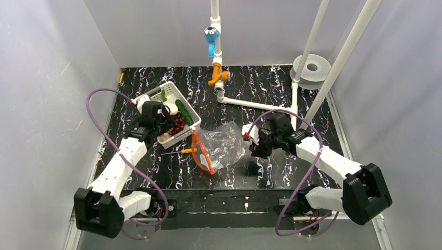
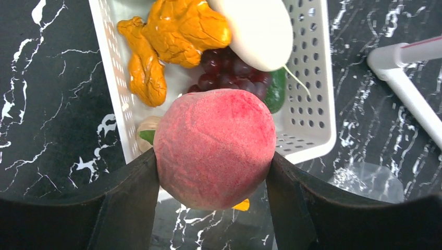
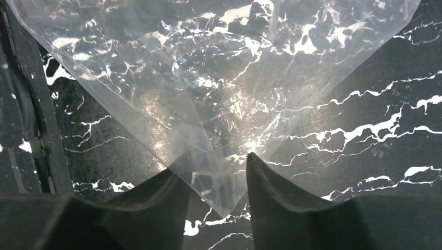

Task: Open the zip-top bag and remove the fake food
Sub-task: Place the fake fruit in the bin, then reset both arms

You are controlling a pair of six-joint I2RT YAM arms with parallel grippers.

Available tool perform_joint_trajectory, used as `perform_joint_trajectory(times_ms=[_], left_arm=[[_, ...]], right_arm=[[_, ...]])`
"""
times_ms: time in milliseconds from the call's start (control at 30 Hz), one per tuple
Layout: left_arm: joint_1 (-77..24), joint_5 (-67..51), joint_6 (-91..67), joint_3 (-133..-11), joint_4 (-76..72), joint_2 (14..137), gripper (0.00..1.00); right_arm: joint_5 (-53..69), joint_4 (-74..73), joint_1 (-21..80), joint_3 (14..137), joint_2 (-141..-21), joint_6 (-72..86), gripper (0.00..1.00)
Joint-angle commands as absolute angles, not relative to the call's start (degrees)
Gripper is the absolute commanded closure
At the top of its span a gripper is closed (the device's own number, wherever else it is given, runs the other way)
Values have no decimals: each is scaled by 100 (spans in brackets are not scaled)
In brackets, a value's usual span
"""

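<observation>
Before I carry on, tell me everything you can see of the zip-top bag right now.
The zip-top bag is clear, crinkly plastic film with an orange-red zip strip along its mouth, which looks open and faces the left arm. It lies crumpled on the black marbled table between the arms, near the white basket; no food shows inside. One corner sits between the parted fingers of the right pincer, unclamped.

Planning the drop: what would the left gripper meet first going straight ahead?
Holding the peach, the left gripper would likely meet the food in the white basket first; depth is unclear.
</observation>
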State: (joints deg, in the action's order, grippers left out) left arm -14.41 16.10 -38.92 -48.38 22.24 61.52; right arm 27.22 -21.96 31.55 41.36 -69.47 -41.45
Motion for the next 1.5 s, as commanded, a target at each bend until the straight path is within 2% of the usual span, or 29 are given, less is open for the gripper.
perform_joint_trajectory(times_ms=[0, 100, 233, 400, 633, 900, 1067, 1233, 1467], left_arm=[[-1161, 1464, -3609, -5137, 2091, 6563, 100], [-1027, 1411, -3557, -5190, 2061, 6876, 100], [-889, 1355, -3551, -5303, 2233, 7193, 86], [-812, 1260, -3517, -5312, 2279, 7239, 52], [-773, 1190, -3483, -5454, 2546, 7016, 3], [-765, 821, -3134, -5715, 3074, 6326, 2], [-764, -576, -2465, -5827, 3256, 5515, 2], [-757, -1720, -2334, -5833, 3169, 4683, 2], [-756, -2051, -2479, -6240, 3537, 4080, 2]], right_arm=[[2887, -2268, 3122, 4256, -6844, -4260, 45], [2899, -2259, 3107, 4233, -6800, -4278, 34], [2984, -2290, 3024, 4188, -6677, -4352, 21], [3411, -2479, 2798, 4158, -6358, -4484, 13], [4044, -2954, 2571, 4190, -6041, -4880, 9], [4672, -3779, 2391, 4507, -5465, -5129, 8], [4359, -5176, 2382, 5550, -5079, -5157, 2], [3948, -5751, 2200, 6613, -4682, -4253, 2], [4369, -6120, 1305, 7791, -4403, -3188, 2]])
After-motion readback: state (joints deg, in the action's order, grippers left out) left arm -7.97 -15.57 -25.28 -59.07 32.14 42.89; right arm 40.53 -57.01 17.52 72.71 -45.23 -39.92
